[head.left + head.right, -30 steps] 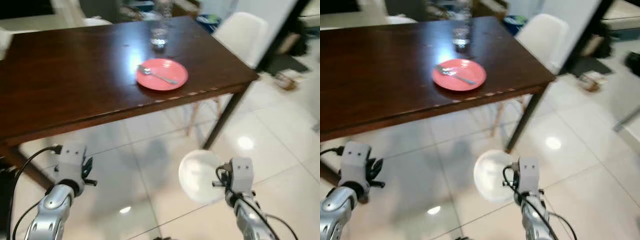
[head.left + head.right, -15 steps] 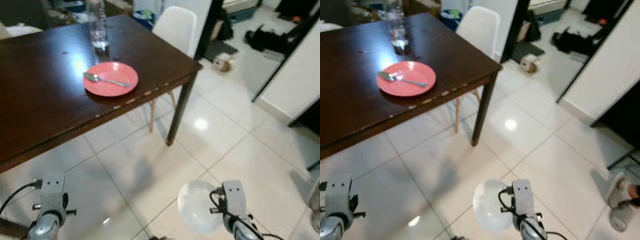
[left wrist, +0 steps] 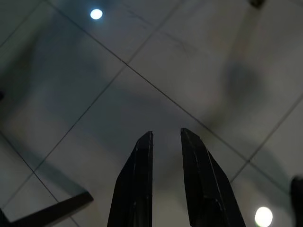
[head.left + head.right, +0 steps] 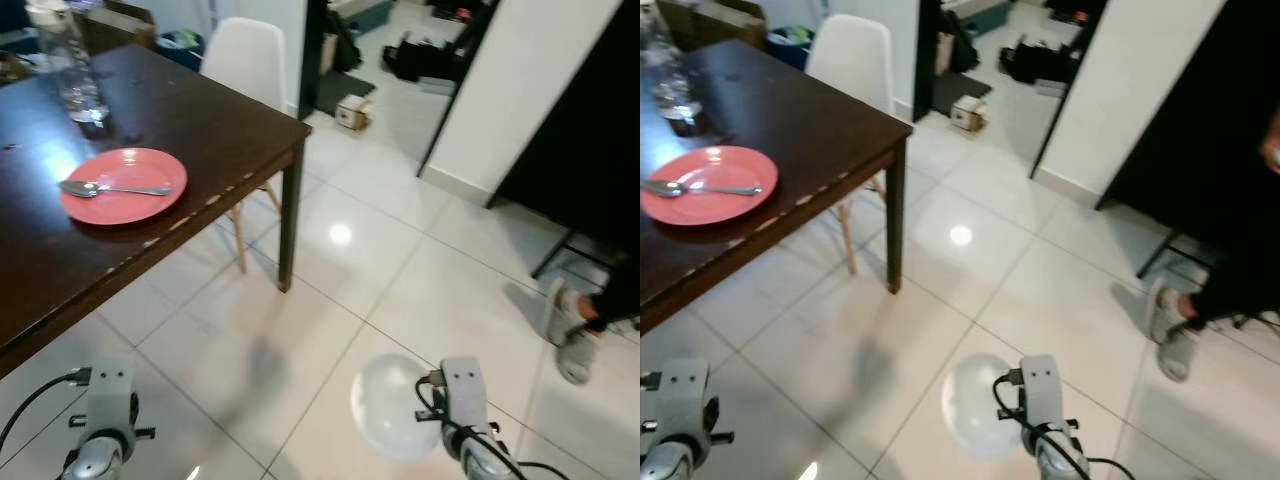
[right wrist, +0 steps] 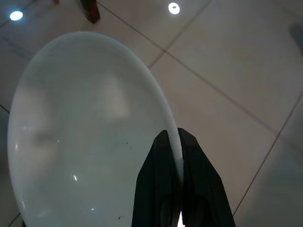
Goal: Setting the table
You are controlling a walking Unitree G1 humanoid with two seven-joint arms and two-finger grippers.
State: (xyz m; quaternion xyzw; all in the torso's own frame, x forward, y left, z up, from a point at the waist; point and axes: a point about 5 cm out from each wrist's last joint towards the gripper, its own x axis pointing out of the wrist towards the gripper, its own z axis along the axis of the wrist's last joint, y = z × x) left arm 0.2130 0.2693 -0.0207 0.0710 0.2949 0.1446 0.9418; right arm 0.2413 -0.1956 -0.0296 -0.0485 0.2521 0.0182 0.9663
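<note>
Right gripper [image 5: 176, 142] still on white plate [image 5: 80, 132].

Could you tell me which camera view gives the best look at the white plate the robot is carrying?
The right wrist view: the white plate is large there, its rim pinched by the right gripper. Both eye views show it small, low over the floor.

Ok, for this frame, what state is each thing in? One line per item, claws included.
White plate: held by its rim, above the floor.
Right claw: shut on the white plate.
Left claw: open, holding nothing, over the tiles.
Red plate: flat on the table.
Spoon: lying on the red plate.
Bottle: upright on the table.
</note>
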